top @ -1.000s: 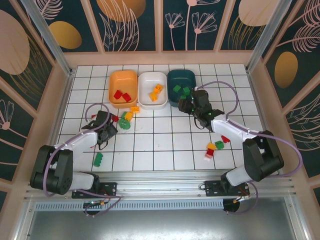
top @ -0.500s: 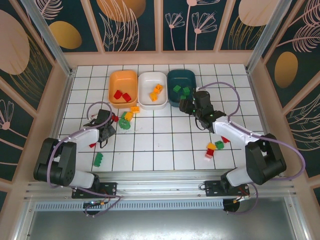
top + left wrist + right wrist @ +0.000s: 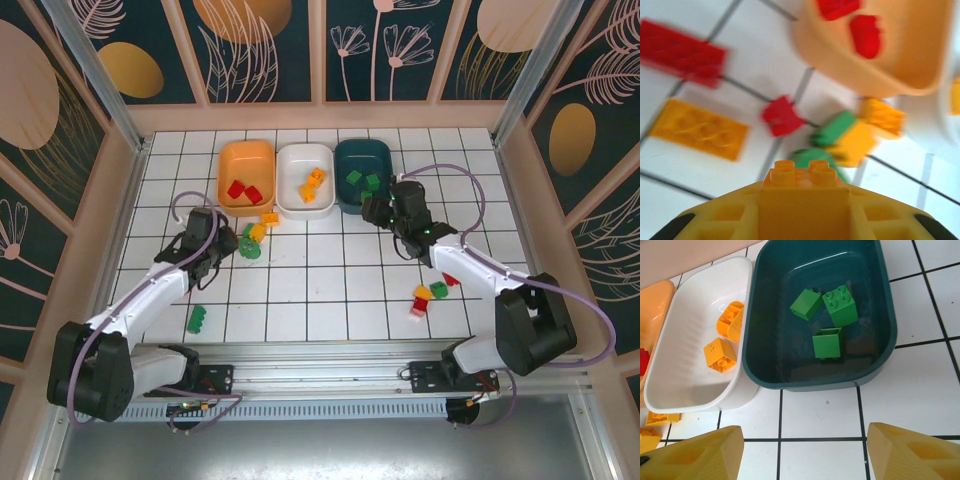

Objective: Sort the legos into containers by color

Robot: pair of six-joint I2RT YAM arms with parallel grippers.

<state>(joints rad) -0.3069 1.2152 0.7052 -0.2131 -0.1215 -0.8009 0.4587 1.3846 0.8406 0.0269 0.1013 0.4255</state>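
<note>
Near the orange tray [image 3: 258,158], left gripper [image 3: 211,249] tight around a yellow brick [image 3: 802,194]; right gripper [image 3: 805,437] wide beside the teal tray [image 3: 820,383].

Along the far edge of the table [image 3: 330,295] passage is blocked by the orange tray [image 3: 247,160], white tray [image 3: 305,162] and teal tray [image 3: 362,156], loose bricks [image 3: 257,232] are strewn just before them, and the middle is left open.

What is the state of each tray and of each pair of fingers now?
Orange shallow plastic tray: holds two red plastic bricks.
White shallow plastic tray: holds yellow-orange bricks.
Dark teal shallow plastic tray: holds three green bricks.
Left fingers: shut on a yellow-orange plastic brick.
Right fingers: open, empty.
</note>
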